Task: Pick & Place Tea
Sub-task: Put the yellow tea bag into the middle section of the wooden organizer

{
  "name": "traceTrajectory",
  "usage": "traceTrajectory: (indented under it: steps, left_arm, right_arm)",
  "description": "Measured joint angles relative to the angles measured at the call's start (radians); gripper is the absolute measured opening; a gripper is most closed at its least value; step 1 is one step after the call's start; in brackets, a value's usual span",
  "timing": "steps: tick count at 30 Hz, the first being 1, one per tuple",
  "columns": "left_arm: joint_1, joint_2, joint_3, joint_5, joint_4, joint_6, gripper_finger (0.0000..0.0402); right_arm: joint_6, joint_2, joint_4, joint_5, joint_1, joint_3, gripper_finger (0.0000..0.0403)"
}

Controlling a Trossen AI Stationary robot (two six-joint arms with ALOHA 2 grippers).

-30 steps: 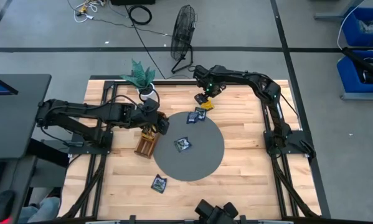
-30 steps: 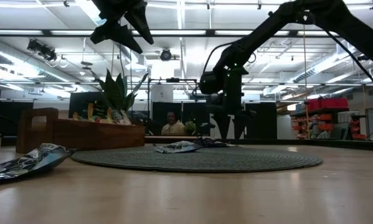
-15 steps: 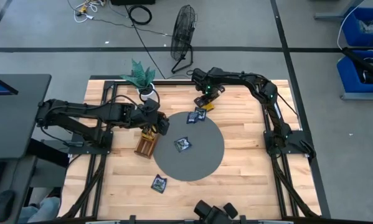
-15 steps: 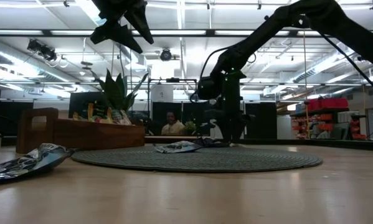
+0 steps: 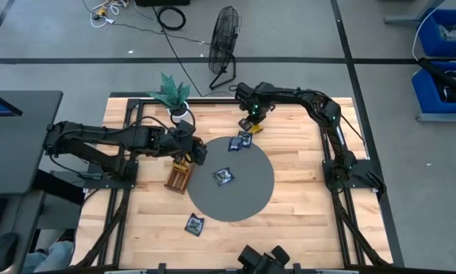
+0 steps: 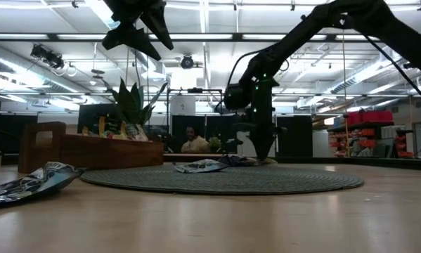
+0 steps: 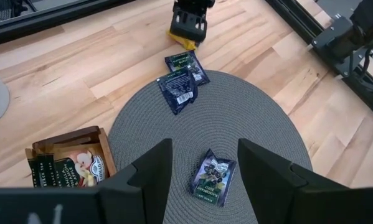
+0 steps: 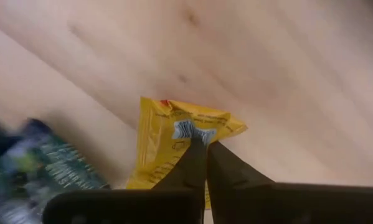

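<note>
Lying flat on bare wood just off the far edge of the round grey mat [image 5: 233, 176]: one yellow tea sachet [image 8: 174, 149], pinched near its middle between the closed fingers of the right tool [image 8: 205, 149]. Same sachet seen from the left wrist as a yellow corner [image 7: 185, 43] under the right tool [image 7: 189, 28].

Overlapping each other at the far rim of the mat, just beside the yellow one: two dark blue sachets [image 5: 240, 142], also seen at [image 7: 181, 79].

Resting near the middle of the mat: one dark sachet with a pale printed face [image 5: 224, 176], also at [image 7: 211, 177].

Lying alone on the bench [image 5: 304, 205] near its front edge, off the mat: one more dark sachet [image 5: 194, 224], shown crumpled in the low view at [image 6: 34, 181].

Standing upright in the wooden tray [image 5: 178, 176], at the mat's left side: several sachets, dark and pale [image 7: 68, 165].

Hovering above the tray, well clear of the bench: left tool [image 7: 202, 174], fingers parted, nothing between them.

Placed at the far left corner of the bench: potted plant [image 5: 173, 95].

Standing on the floor beyond the bench: fan [image 5: 224, 42].

Visible in the room behind, low view only: a seated person [image 6: 195, 140].
</note>
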Motion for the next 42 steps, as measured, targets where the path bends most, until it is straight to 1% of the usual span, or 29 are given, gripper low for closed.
traceTrajectory:
  steps: [6, 9, 14, 18, 21, 25, 31, 34, 36, 38, 42]
  left_arm:
    - [0.005, 0.000, 0.000, 0.000, 0.010, 0.002, 0.0186]
    - [0.009, 0.000, 0.000, -0.006, 0.018, 0.007, 0.0186]
    - [0.018, 0.000, 0.000, -0.010, 0.103, 0.064, 0.0186]
    - [0.029, -0.001, 0.000, 0.009, 0.210, 0.103, 0.0186]
    - [0.048, -0.007, -0.001, 0.051, 0.300, 0.111, 0.0186]
    - [0.085, -0.024, -0.001, 0.133, 0.415, 0.099, 0.0186]
    - [0.130, -0.052, -0.001, 0.278, 0.618, 0.071, 0.0186]
    - [0.151, -0.063, 0.001, 0.348, 0.742, 0.014, 0.0186]
    - [0.166, -0.070, -0.001, 0.382, 0.773, -0.053, 0.0186]
    - [0.180, -0.073, -0.002, 0.396, 0.826, -0.141, 0.0186]
    - [0.200, -0.077, -0.001, 0.399, 0.926, -0.357, 0.0186]
  right_arm:
    - [0.004, -0.157, 0.037, -0.004, 0.001, 0.003, 0.0001]
    - [0.030, -0.245, 0.085, -0.024, 0.003, 0.002, 0.0001]
    - [0.090, -0.386, 0.209, -0.094, 0.016, 0.004, 0.0000]
    - [0.071, -0.492, 0.363, -0.150, 0.054, 0.004, 0.0000]
    - [-0.006, -0.548, 0.476, -0.189, 0.095, 0.005, 0.0000]
    - [-0.120, -0.616, 0.591, -0.242, 0.154, 0.005, 0.0000]
    - [-0.199, -0.672, 0.654, -0.247, 0.226, 0.006, 0.0000]
    - [-0.225, -0.691, 0.666, -0.246, 0.251, 0.006, 0.0000]
    - [-0.241, -0.694, 0.674, -0.247, 0.267, 0.006, 0.0000]
    - [-0.253, -0.699, 0.682, -0.248, 0.280, 0.005, 0.0000]
    - [-0.301, -0.708, 0.774, -0.264, 0.311, 0.006, 0.0000]
